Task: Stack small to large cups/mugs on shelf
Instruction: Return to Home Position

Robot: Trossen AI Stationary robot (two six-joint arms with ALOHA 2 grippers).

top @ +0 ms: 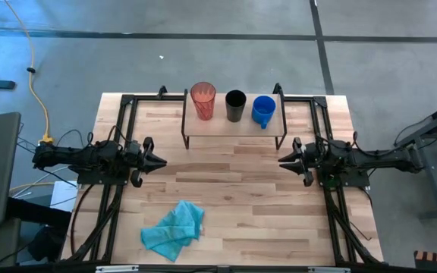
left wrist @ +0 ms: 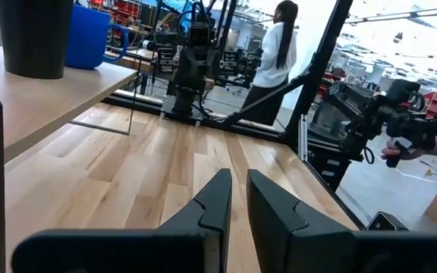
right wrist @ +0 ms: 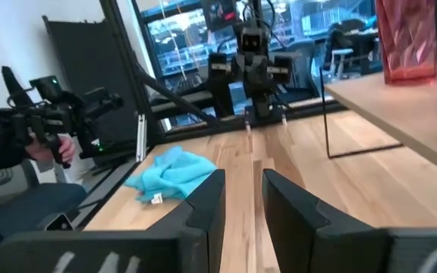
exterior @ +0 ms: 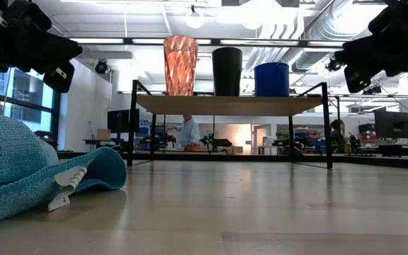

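Left gripper [top: 160,160] and right gripper [top: 282,160] hung slightly parted and empty over the table [top: 234,199], with red tumbler [top: 202,100], black cup [top: 235,105] and blue mug [top: 262,111] lined up on the shelf [top: 234,128].

Overhead, low, 2 wrists: common shelf [top: 218,130]

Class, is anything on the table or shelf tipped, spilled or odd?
Nothing stands out. The red tumbler, black cup and blue mug stand upright on the shelf, tallest to shortest. The cloth lies crumpled on the table. The left gripper and right gripper wait aside.
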